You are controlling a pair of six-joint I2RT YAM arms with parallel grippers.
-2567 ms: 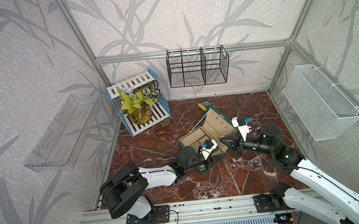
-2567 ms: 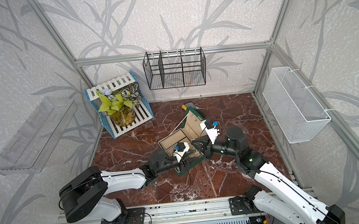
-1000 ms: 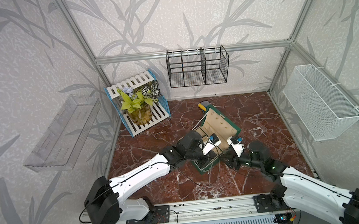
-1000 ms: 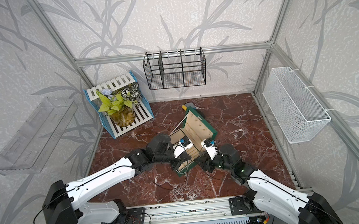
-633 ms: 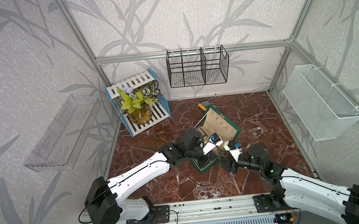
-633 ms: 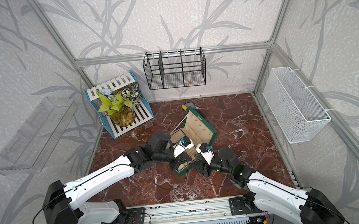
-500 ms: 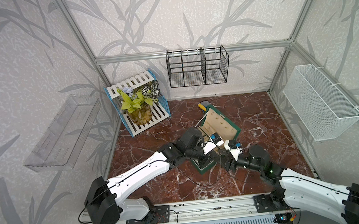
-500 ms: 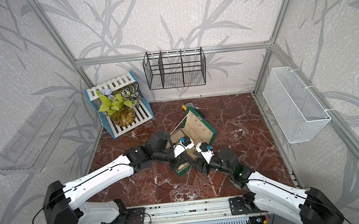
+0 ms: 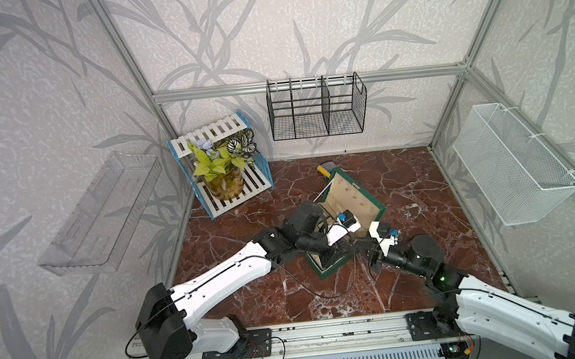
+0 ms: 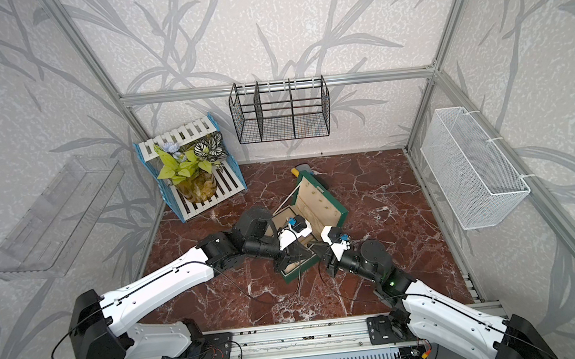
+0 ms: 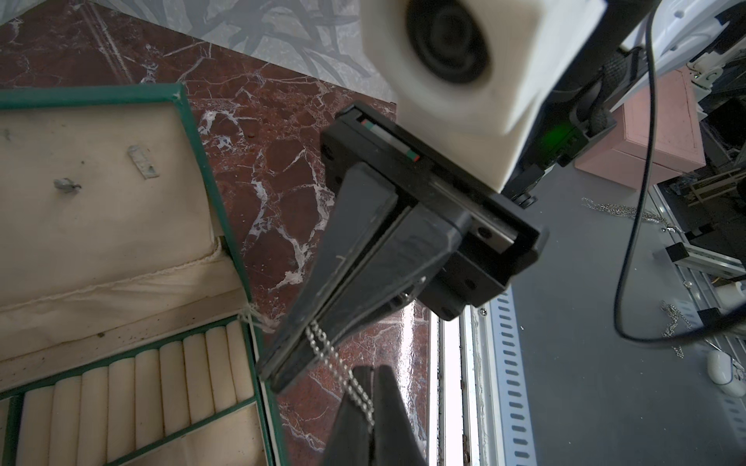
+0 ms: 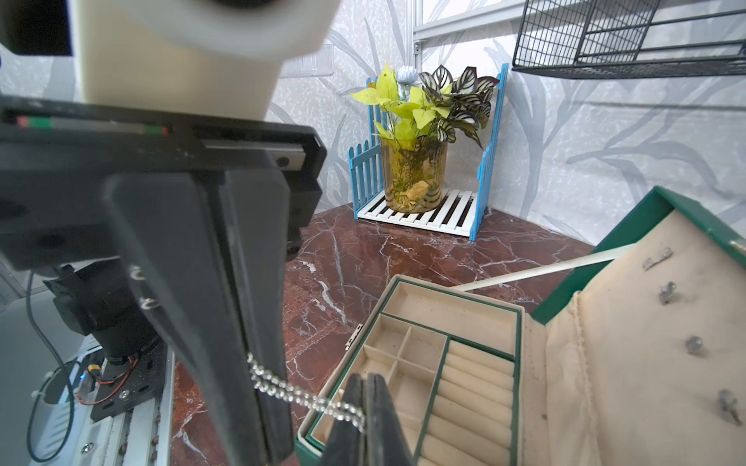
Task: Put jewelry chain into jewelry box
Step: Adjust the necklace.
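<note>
Black wire basket [image 9: 317, 112] on far wall. Mesh basket [image 9: 514, 162] right. Clear shelf [image 9: 102, 212] left. Plant [image 9: 219, 160] far left.

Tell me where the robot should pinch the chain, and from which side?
Near one end, coming from above and pinching across the strand. The chain is thin and limp, so the rest would likely hang down and could be lowered into the open box. Right now the left gripper and the right gripper are both shut on it, with a short run stretched between them.
</note>
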